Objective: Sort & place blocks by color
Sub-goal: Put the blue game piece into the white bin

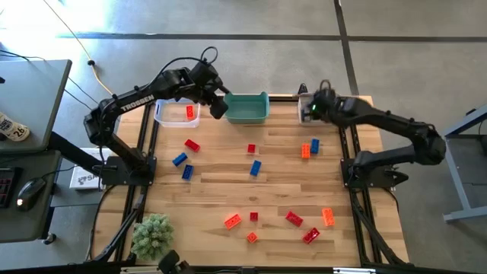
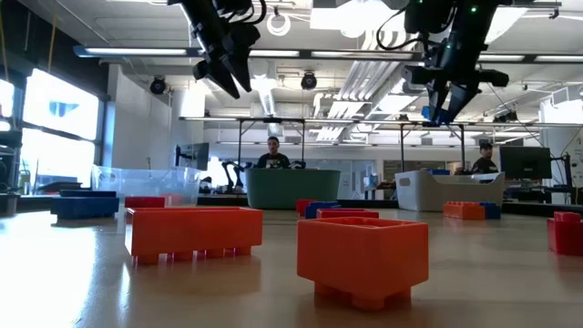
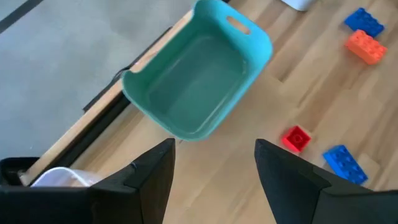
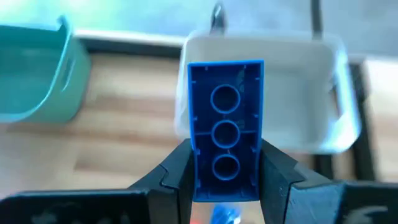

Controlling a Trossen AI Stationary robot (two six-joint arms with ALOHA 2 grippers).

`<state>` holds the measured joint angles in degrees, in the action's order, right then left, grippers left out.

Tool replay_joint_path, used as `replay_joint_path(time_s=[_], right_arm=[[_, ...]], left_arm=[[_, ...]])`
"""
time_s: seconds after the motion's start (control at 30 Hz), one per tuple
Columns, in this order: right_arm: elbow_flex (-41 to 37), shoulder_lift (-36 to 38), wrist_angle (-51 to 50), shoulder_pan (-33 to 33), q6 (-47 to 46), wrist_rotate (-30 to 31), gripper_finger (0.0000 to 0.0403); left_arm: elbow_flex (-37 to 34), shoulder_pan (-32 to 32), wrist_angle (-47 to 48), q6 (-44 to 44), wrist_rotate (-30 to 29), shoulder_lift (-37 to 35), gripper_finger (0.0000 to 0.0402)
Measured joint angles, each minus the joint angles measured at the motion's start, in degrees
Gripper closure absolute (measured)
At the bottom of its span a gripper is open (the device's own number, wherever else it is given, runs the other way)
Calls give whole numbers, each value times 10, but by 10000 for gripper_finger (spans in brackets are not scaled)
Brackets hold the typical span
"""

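Right end effector [image 4: 225,177] pinches a blue brick [image 4: 225,124] by its long sides, above the white bin [image 4: 311,93]. Brick looks light, stiff, slick plastic, so I'd say flat side walls are the best grip. Left end effector [image 3: 214,168] is half open w/ nothing in it, next to the teal bin [image 3: 199,74]. Other bricks [image 1: 255,168] lie scattered on the bench [image 1: 228,190].

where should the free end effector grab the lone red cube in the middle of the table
Take the red cube across two opposite flat side faces, coming straight down from above. It sits flat on the table with bare wood on every side; the nearest blue block lies apart from it, so the fingers have room. The left end effector, open near the teal bin, looks closest.
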<state>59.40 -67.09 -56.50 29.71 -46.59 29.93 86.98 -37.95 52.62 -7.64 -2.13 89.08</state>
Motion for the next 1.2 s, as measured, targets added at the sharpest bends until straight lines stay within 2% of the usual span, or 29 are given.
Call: replay_joint_path(time_s=[0.23,0.4,0.87,1.1,1.2], right_arm=[[21,-6,49,161,193,-61,297],[-1,-49,68,247,266,-123,297],[-2,-221,139,266,332,-170,297],[-2,-261,137,267,336,-191,296],[-2,-256,137,264,336,-190,263]], left_arm=[[0,44,0,-32,0,0,192],[0,73,1,-44,0,0,192],[0,99,12,-54,-41,0,192],[0,98,12,-32,-62,0,192],[0,98,20,-41,-84,0,192]])
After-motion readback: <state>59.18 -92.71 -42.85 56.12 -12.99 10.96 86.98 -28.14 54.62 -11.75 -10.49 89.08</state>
